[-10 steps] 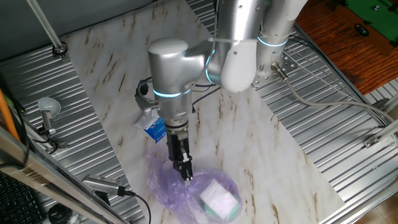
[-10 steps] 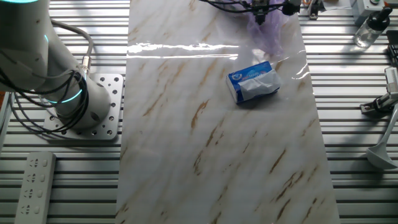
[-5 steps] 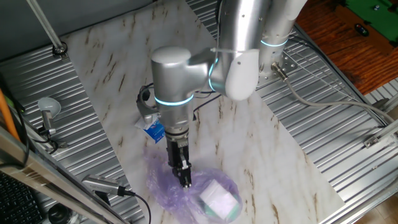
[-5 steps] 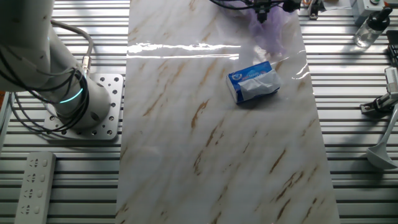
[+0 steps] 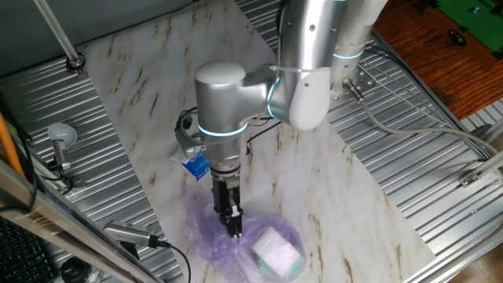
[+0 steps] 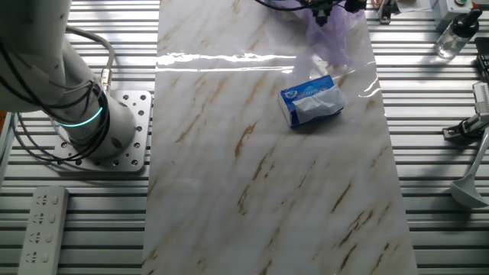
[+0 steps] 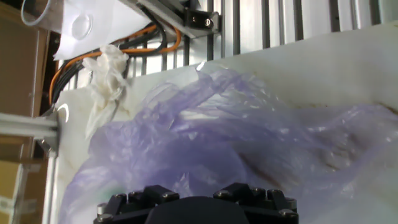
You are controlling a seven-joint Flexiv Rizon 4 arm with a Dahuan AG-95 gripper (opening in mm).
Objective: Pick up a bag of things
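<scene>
The bag of things (image 5: pixel 216 236) is wrinkly, translucent light-purple plastic lying at the near end of the marble board, with a white and teal box (image 5: pixel 277 251) showing through it. My gripper (image 5: pixel 234 228) slants down into the top of the bag, its fingers close together with plastic bunched around the tips. In the other fixed view the bag (image 6: pixel 335 44) narrows upward to my gripper (image 6: pixel 321 17). In the hand view the purple plastic (image 7: pixel 217 143) fills much of the frame and my fingertips are hidden.
A smaller blue-and-white packet (image 5: pixel 195 163) lies just behind the gripper and also shows in the other fixed view (image 6: pixel 312 101). Ribbed metal table (image 5: pixel 409 181) surrounds the marble board (image 5: pixel 299 169). Cables and a crumpled white tissue (image 7: pixel 106 81) lie past the board's edge.
The arm's elbow has shifted slightly to the right. The gripper tip has stayed at the bag, a touch lower. The bag and the packet have not visibly moved.
</scene>
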